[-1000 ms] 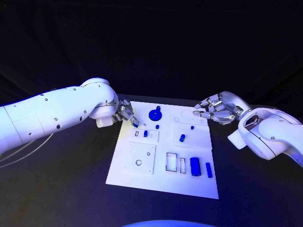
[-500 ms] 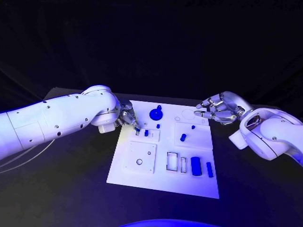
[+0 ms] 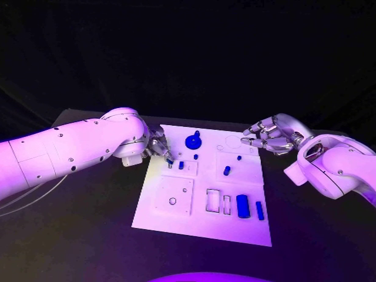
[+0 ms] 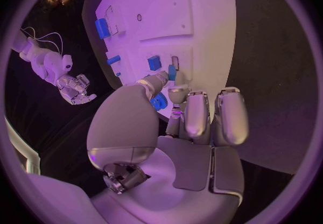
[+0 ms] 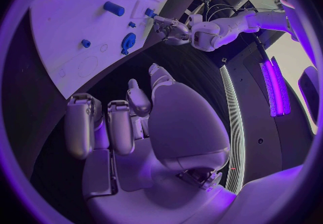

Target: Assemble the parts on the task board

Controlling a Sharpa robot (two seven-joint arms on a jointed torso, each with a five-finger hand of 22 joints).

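The left hand (image 3: 157, 147) pinches a small blue part (image 4: 171, 72) over the task board's (image 3: 188, 223) far left corner. The right hand (image 3: 268, 136), fingers curled together on nothing, hangs beyond the far right corner. A blue keyed disc (image 3: 192, 141) lies between them.

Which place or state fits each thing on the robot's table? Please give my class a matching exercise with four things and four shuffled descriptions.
Things
1. left silver hand
2. right silver hand
3. round blue part
4. thick blue cylinder

Descriptions
A. near right area of the white task board
B. pinches a small blue part at the board's left side
C. far middle of the board
D. by the board's far right corner, holding nothing

Pairs: 1-B, 2-D, 3-C, 4-A
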